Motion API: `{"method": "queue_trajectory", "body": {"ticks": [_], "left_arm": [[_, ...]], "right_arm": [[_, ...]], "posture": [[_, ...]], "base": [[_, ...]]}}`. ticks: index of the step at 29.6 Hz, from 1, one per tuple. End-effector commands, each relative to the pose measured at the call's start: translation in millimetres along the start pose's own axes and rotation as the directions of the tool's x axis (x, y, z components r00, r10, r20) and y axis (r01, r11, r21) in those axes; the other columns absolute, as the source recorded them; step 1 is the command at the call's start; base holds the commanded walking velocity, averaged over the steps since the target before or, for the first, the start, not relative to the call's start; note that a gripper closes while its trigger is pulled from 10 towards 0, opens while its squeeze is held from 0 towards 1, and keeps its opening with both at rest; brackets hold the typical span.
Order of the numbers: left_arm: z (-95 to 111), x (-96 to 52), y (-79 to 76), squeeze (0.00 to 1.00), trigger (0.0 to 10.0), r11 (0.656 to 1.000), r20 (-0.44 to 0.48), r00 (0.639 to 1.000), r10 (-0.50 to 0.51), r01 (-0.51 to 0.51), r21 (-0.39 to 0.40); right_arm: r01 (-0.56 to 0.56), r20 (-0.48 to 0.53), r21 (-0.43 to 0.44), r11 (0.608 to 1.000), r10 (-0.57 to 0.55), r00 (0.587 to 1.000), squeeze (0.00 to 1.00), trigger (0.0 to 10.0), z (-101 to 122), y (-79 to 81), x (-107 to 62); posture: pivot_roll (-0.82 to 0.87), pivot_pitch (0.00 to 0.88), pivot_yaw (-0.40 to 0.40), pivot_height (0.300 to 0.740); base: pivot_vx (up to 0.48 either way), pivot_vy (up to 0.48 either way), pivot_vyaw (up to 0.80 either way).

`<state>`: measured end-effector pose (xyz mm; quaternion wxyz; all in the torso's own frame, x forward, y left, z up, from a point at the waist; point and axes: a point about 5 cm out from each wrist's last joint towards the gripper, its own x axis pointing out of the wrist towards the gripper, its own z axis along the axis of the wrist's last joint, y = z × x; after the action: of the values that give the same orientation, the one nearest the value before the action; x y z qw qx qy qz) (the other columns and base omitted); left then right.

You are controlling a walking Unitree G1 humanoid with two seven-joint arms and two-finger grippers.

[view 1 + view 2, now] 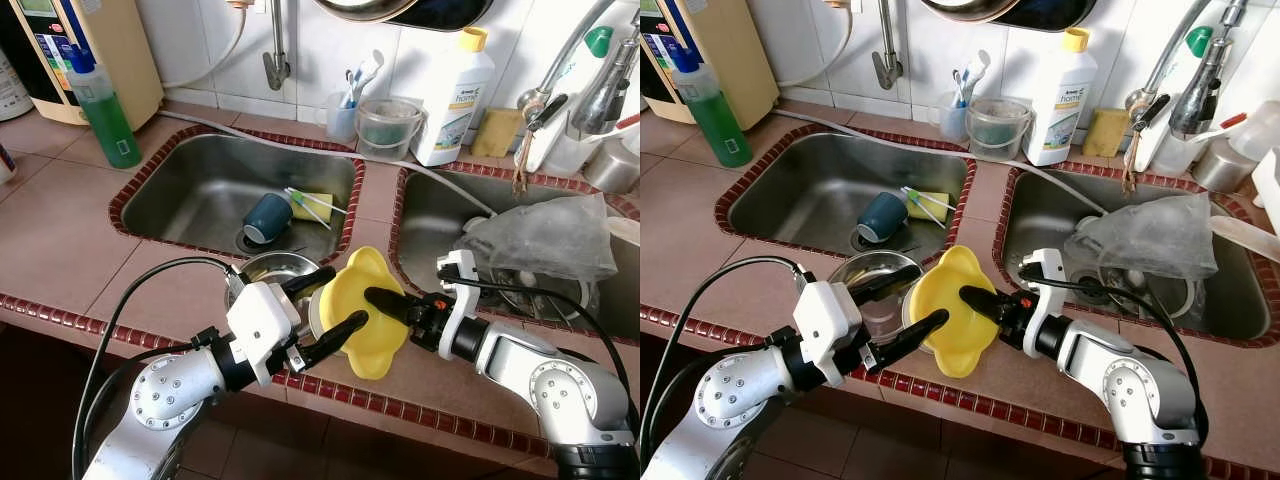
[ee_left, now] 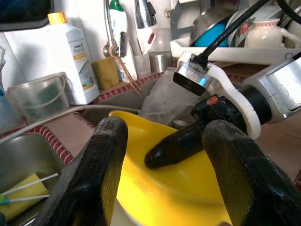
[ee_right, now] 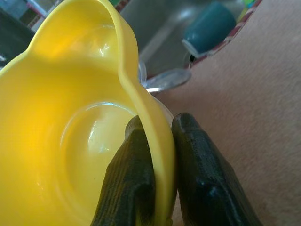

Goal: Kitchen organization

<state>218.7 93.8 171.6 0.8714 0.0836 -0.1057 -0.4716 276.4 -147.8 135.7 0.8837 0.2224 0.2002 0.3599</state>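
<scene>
A yellow wavy-rimmed bowl (image 1: pixel 368 318) tilts above the tiled counter between the two sinks. My right gripper (image 1: pixel 388 302) is shut on its rim, one finger inside the bowl and one outside, as the right wrist view shows (image 3: pixel 155 174). My left gripper (image 1: pixel 332 305) stands open just left of the bowl, its fingers (image 2: pixel 94 174) spread on either side of the bowl's near edge without pinching it. A steel bowl (image 1: pixel 268 270) sits on the counter behind the left gripper, partly hidden.
The left sink (image 1: pixel 200 190) holds a teal cup (image 1: pixel 267 217) and a yellow sponge (image 1: pixel 312 206). A crumpled plastic bag (image 1: pixel 545 240) lies over dishes in the right sink. Along the back stand a green soap bottle (image 1: pixel 105 110), a white detergent bottle (image 1: pixel 452 95) and a clear tub (image 1: pixel 387 128).
</scene>
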Motion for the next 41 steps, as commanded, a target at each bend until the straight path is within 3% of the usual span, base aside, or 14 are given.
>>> {"method": "queue_trajectory", "body": {"ticks": [1,28,29,31,33,41], "left_arm": [[3,-0.5,0.2,0.0,10.0,1.0,0.008,1.0,-0.009,0.009,0.008],[3,-0.5,0.2,0.0,10.0,1.0,0.008,1.0,-0.009,0.009,0.008],[4,-0.6,1.3,0.0,10.0,1.0,0.013,1.0,-0.003,0.003,0.0],[15,0.7,44.4,0.0,10.0,0.987,0.075,0.986,0.148,-0.142,-0.082],[21,0.4,61.1,0.0,10.0,0.973,0.106,0.973,0.206,-0.192,-0.124],[21,1.3,62.3,0.0,10.0,0.973,0.104,0.974,0.203,-0.189,-0.132]], "right_arm": [[0.019,0.043,-0.027,0.999,-0.018,0.999,0.0,4.1,10,0.1,-2.3],[0.019,0.043,-0.027,0.999,-0.018,0.999,0.0,4.1,10,0.1,-2.3],[0.033,0.058,-0.031,0.999,-0.032,0.998,0.0,9.6,13,-1.5,-2.6],[0.137,0.339,-0.107,0.985,-0.093,0.936,0.0,10.0,59,-5.0,-11.0],[0.179,0.449,-0.123,0.976,-0.106,0.887,0.0,10.0,77,-4.7,-16.6],[0.184,0.462,-0.127,0.975,-0.106,0.881,0.0,10.0,78,-4.9,-15.0]], "posture": [[-0.07,0.084,-0.017,0.74],[-0.07,0.084,-0.017,0.74],[-0.08,0.083,-0.017,0.74],[-0.09,0.087,0.011,0.74],[-0.09,0.088,0.01,0.74],[-0.09,0.089,0.008,0.74]], "base": [[0.0,0.0,0.0],[0.0,0.0,0.0],[0.0,0.0,0.0],[0.0,0.0,0.0],[0.0,0.0,0.0],[0.0,0.0,0.0]]}}
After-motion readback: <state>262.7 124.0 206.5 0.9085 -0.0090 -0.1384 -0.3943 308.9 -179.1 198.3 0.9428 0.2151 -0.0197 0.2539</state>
